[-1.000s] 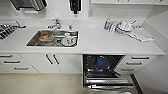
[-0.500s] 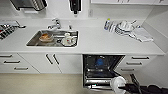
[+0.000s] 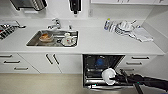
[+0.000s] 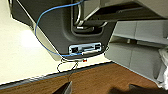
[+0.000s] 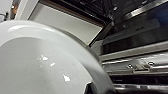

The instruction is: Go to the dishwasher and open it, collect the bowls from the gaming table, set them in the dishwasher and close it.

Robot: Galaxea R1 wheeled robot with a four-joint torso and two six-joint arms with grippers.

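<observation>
The robot is standing in front of the open dishwasher, its door dropped flat and the dark racks showing under the white counter. The right gripper is reaching in from the side and clenching a pale bowl by its edge, tipped up on its side and hanging over the front of the rack. Something blue is sitting deeper inside (most likely the other bowl, though I can't say for sure). In the right wrist view the pale bowl's glossy curve is looming close, with the steel rim of the dishwasher just beyond it.

To do this well, I'd judge the arm should be lowering the bowl slowly and keeping it on edge, so that it slips between the rack wires rather than landing on top of them, and letting go only once it is resting in the rack. The bowl looks slick and hard, so a jolt against the rim could knock it loose.

As for the left gripper, it is open
</observation>
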